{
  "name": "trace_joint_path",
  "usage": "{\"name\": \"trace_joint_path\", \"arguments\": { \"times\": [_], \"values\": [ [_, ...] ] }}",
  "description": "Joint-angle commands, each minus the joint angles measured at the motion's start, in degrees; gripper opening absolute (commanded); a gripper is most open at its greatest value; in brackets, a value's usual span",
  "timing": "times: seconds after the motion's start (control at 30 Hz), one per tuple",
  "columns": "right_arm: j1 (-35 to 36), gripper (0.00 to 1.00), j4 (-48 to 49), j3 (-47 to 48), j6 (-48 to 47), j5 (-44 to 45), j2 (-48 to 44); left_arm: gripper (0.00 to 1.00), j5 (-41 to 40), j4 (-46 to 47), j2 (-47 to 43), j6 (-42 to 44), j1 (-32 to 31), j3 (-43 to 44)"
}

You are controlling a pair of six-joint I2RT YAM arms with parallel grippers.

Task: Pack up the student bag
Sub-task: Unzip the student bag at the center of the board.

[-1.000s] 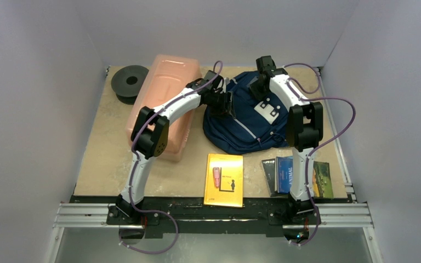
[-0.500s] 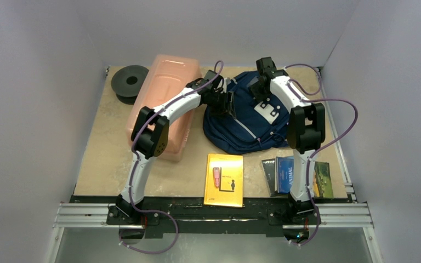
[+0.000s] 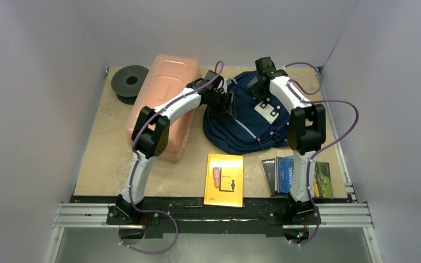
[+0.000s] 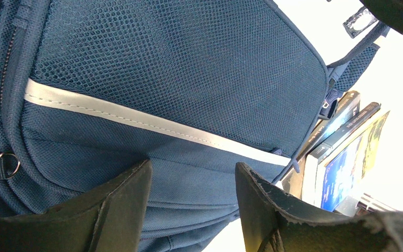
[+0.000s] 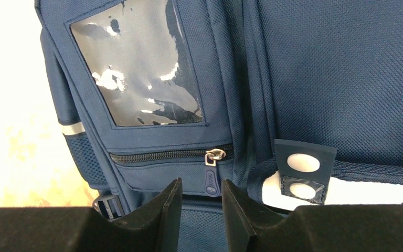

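A: Position of student bag (image 3: 246, 123)?
B: Flat on its back, just right of pink box (image 3: 164, 93). Front pocket zipped.
A: Jaws?
B: Left gripper (image 4: 193, 167) apart, empty, over bag edge nearest pink box. Right gripper (image 5: 201, 182) narrowly apart, nothing clamped, zip pull (image 5: 211, 176) just ahead.
A: Handling?
B: Soft, light, floppy; probably bunches and slides. Best holds: zip pull to open, fabric pinch on pink-box side to brace.
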Motion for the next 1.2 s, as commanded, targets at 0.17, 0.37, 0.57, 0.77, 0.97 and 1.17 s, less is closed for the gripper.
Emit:
{"name": "trace_joint_path", "arguments": {
  "times": [0.17,0.37,0.57,0.77,0.97,1.17],
  "values": [
    [1.1,0.36,-1.8,2.3,1.7,2.1,2.4,0.59,1.0,0.1,0.7,0.2,-0.2,1.6],
    [1.3,0.34,-2.1,3.5,2.6,2.2,4.4,0.59,1.0,0.1,0.7,0.3,-0.2,1.5],
    [1.4,0.18,-2.5,4.2,2.9,2.9,4.3,0.59,0.6,-0.1,0.9,0.7,-0.2,1.3],
    [1.5,0.0,1.1,2.7,2.2,0.9,2.0,0.59,0.3,-0.3,1.7,0.8,-0.2,1.5],
    [1.6,0.0,13.1,-2.3,-0.8,-4.2,-0.7,0.59,-0.1,-0.8,2.2,1.2,-0.2,1.6],
    [2.0,0.0,24.4,-3.6,-2.0,-10.5,0.6,0.59,-0.2,-1.6,3.2,1.8,-0.2,2.4]
  ]
}}
